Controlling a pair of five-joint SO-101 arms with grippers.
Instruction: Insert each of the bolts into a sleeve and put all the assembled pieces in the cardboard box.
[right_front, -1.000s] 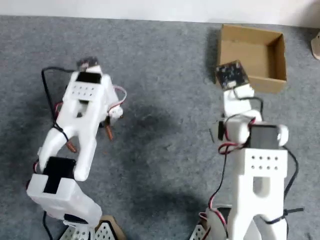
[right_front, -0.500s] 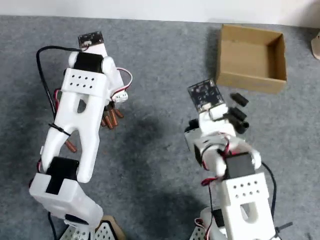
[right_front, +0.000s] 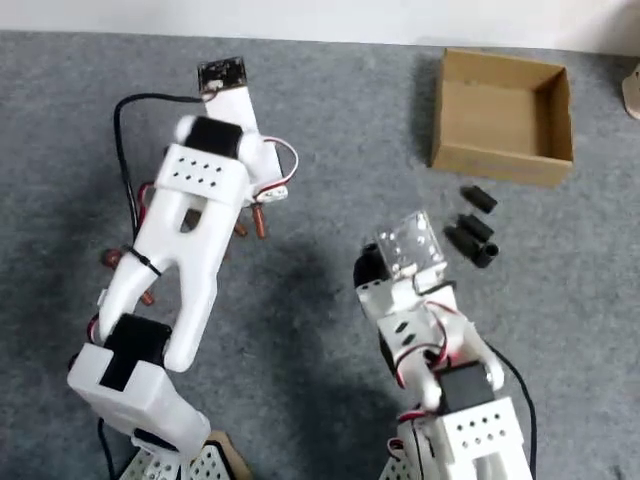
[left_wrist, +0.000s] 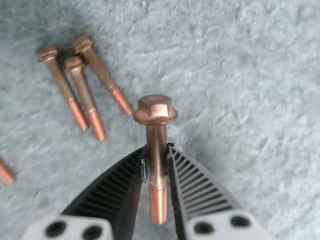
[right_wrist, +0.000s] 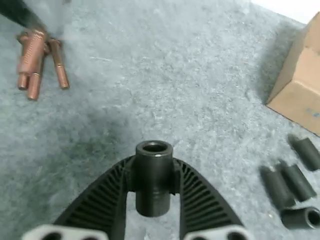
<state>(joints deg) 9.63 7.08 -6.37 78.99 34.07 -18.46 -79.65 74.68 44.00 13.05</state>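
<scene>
Bolt shank partly hidden between left hand fingers

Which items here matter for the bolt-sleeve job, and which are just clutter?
Job:
bolt in left gripper
sleeve in right gripper
loose bolts
loose sleeves
cardboard box

Lying about:
tan object at the high view's right edge
brown piece by an arm's base

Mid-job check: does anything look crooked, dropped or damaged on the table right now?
Nothing stands out. The left hand grips a bolt by its shank, and the right hand grips a sleeve with its bore open. The spare bolts and loose sleeves lie flat on the table, and the cardboard box sits upright.
</scene>
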